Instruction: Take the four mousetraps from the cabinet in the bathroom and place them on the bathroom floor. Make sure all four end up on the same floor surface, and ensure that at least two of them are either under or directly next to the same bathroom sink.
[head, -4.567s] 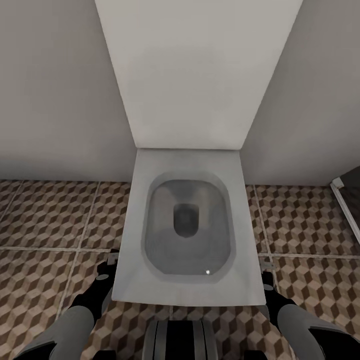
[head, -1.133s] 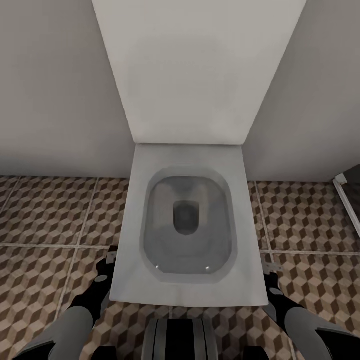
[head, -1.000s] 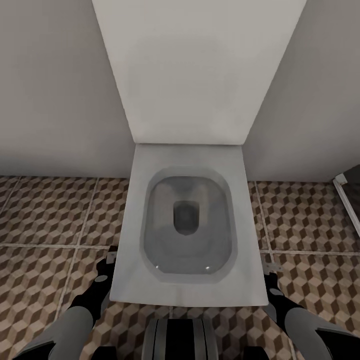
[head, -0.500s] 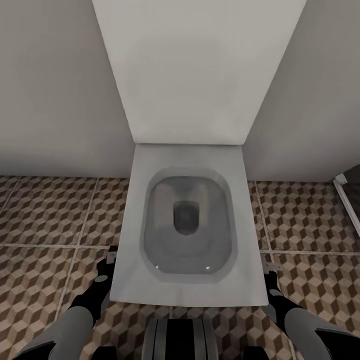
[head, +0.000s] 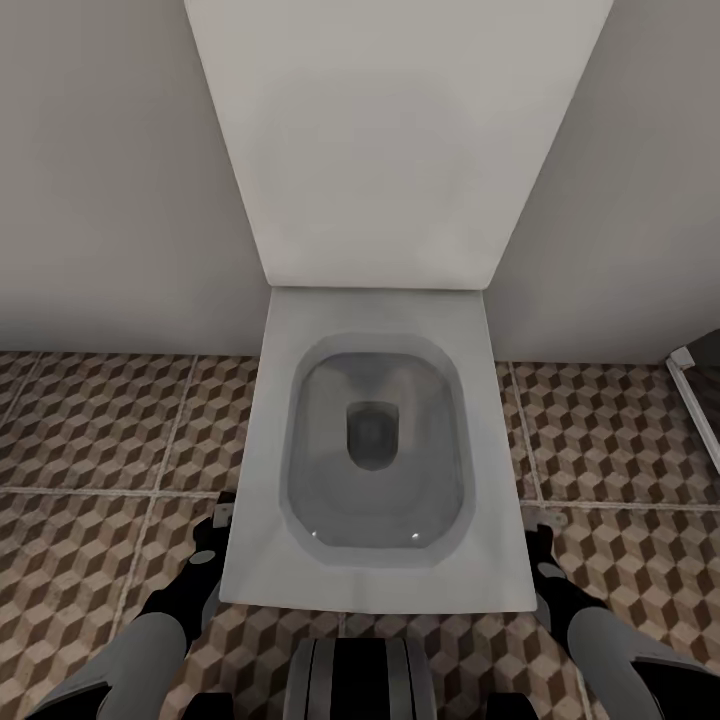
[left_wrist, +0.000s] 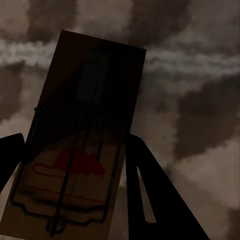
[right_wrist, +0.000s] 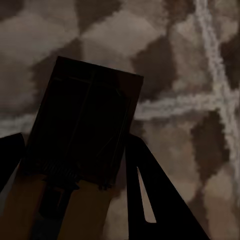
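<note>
Facing a white toilet (head: 375, 450) from above, lid (head: 385, 140) raised against the pale wall (head: 100, 200), bowl open. Patterned bathroom floor (head: 100, 440) spread to both sides, brown, beige and white cubes with pale grout lines. At the far right edge, a sliver of a white frame (head: 690, 390) beside something dark.

Left arm lowered at the toilet's left side, left tool (head: 215, 525) low beside the front corner of the bowl, over the tiles. Right arm mirrored on the other side, right tool (head: 540, 530) beside the opposite front corner.

In the left wrist view, left tool (left_wrist: 75, 165) clenched on a mousetrap (left_wrist: 80, 135): a flat wooden board caught between the two dark fingers (left_wrist: 150, 190), wire parts and a red mark on its face, far end sticking out past the fingertips, floor tiles blurred beyond it. Whether the board touches the floor, impossible to tell.

In the right wrist view, right tool (right_wrist: 75, 170) likewise clenched on a second mousetrap (right_wrist: 82, 135), board dark and in shadow, wire faintly visible, held between the fingers (right_wrist: 150, 190) with crossing grout lines of the floor behind. Contact with the tiles not clear here either.

Both boards carried low, one on each side of the toilet.
</note>
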